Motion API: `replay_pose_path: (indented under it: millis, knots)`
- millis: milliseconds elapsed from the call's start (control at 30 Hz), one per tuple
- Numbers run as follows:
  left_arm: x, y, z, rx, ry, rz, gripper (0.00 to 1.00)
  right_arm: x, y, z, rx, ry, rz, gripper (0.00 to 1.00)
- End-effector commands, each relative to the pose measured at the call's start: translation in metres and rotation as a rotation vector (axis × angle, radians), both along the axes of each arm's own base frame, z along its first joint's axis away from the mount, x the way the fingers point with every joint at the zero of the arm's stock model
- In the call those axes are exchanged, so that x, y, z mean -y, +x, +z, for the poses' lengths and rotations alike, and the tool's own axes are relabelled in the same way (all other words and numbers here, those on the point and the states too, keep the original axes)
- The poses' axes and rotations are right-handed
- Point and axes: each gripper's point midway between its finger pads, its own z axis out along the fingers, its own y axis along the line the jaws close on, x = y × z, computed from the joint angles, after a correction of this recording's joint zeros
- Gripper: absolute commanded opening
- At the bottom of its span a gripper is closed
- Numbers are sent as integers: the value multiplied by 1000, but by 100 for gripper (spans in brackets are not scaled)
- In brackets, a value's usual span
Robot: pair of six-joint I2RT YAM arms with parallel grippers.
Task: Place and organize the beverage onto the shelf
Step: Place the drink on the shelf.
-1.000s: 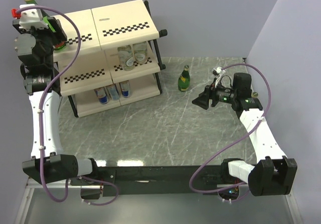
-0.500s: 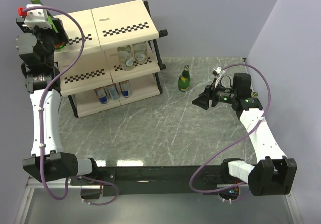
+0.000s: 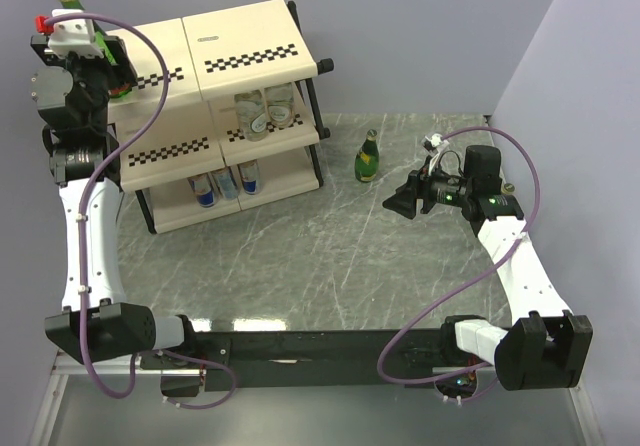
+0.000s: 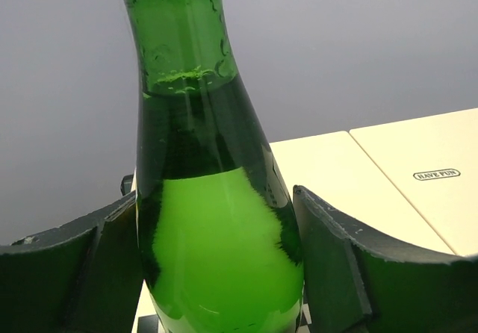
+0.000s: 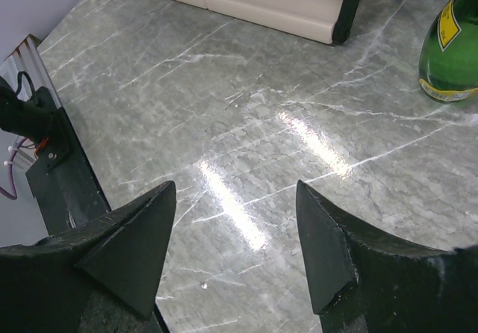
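Observation:
The shelf (image 3: 240, 41) stands at the back left. My left gripper (image 3: 110, 66) is opening around a tall green bottle (image 4: 209, 221) with a gold cap, upright at the far left end of the top tier. Two clear bottles (image 3: 265, 111) sit on the middle tier and blue-silver cans (image 3: 225, 181) on the bottom tier. Another green bottle (image 3: 368, 158) stands on the table right of the shelf; it also shows in the right wrist view (image 5: 452, 49). My right gripper (image 3: 392, 202) is open and empty, well above the table to the right of that bottle.
The table top is grey marble (image 3: 320, 256). Walls close in at the back and on the right. The shelf's black frame leg (image 5: 349, 8) stands near the loose bottle. A small gold cap (image 3: 508, 187) shows behind my right forearm.
My left gripper has shifted slightly right and back with the green bottle in it, and is now opening. The right arm has not moved.

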Motion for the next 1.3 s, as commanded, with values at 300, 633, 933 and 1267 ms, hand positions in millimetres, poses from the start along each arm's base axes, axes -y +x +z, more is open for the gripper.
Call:
replay_pose_path:
  millis: [300,633,933,1267]
  knots:
    - [10,-39,64,197,27,-16,100,-2,1,9,38,-1,18,72]
    - [17,-86,91,269,-72,-17,99,-1,1,11,53,-10,16,72]
    - [31,-125,85,276,-175,-66,99,1,2,13,70,-21,4,72]
    - [99,-164,-14,68,-361,-396,100,13,9,15,142,-101,-37,74]
